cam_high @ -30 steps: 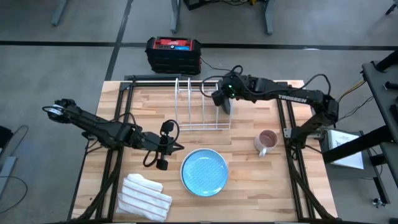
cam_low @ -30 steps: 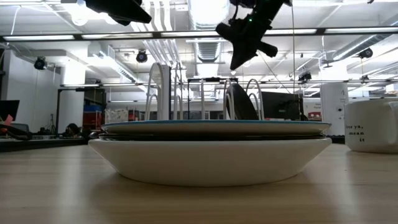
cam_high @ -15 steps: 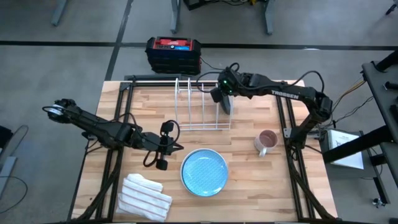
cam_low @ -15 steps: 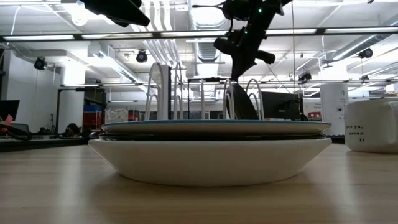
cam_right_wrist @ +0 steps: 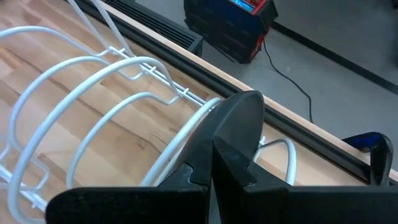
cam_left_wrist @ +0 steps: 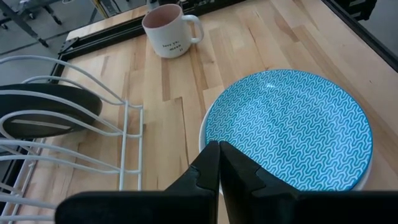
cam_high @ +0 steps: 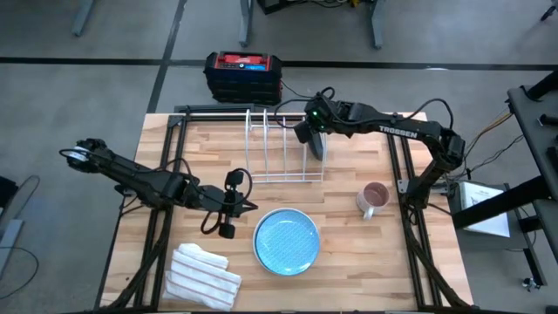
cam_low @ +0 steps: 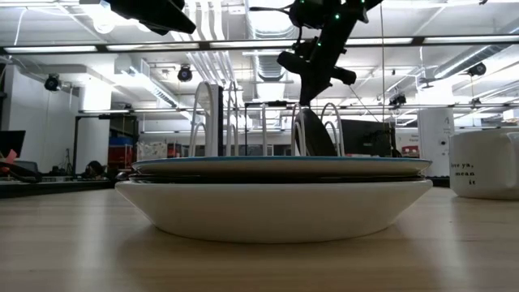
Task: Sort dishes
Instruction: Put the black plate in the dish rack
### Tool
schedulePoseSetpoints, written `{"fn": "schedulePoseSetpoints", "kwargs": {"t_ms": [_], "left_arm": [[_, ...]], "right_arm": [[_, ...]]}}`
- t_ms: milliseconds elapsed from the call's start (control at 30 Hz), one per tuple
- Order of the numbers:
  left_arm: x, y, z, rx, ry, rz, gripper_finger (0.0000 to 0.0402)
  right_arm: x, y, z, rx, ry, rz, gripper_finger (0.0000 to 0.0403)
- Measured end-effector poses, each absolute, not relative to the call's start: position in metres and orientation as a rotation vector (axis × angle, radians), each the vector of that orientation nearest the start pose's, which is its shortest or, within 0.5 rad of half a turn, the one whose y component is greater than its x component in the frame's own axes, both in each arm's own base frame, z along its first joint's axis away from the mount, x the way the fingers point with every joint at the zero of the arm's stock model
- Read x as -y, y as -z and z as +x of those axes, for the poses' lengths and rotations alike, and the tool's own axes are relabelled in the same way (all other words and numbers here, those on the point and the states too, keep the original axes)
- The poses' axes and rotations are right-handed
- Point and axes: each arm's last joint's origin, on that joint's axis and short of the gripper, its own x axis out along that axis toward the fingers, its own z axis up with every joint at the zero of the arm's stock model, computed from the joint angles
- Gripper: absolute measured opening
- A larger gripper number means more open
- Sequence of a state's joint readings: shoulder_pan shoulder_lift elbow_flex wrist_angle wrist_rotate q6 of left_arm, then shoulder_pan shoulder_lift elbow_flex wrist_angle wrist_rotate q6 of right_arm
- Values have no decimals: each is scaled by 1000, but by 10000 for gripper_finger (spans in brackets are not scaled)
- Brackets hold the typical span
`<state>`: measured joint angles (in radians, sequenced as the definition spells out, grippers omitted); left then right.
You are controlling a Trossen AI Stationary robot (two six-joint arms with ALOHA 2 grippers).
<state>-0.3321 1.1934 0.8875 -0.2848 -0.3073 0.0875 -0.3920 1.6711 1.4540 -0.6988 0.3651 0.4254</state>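
Standing in the rack (cam_high: 277,153), the dark dish (cam_high: 317,145) sits just beneath the right tool (cam_high: 304,135).

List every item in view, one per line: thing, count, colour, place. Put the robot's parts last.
dark plate: one, dark blue-grey, standing on edge in the rack's end slot nearest the right arm.
stacked dishes: light blue patterned plate on top, white dish at bottom, table front centre; a dark plate between.
dish rack: one, white wire, table back centre.
mug: one, beige, right of the stack.
cloth: one, white striped, folded, front left.
case: one, black and red, floor behind table.
left gripper: shut, left of the stack.
right gripper: shut, above the dark plate.
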Motion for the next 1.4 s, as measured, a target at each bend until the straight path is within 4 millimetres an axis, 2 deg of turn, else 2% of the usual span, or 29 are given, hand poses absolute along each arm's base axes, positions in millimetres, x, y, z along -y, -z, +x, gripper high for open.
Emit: {"fn": "schedulePoseSetpoints", "kwargs": {"t_ms": [733, 1400], "left_arm": [[74, -279, 243, -561, 46, 263, 0], [74, -278, 242, -569, 44, 256, 0]], "right_arm": [[148, -298, 327, -754, 872, 353, 0], [144, -287, 326, -791, 852, 371, 0]]}}
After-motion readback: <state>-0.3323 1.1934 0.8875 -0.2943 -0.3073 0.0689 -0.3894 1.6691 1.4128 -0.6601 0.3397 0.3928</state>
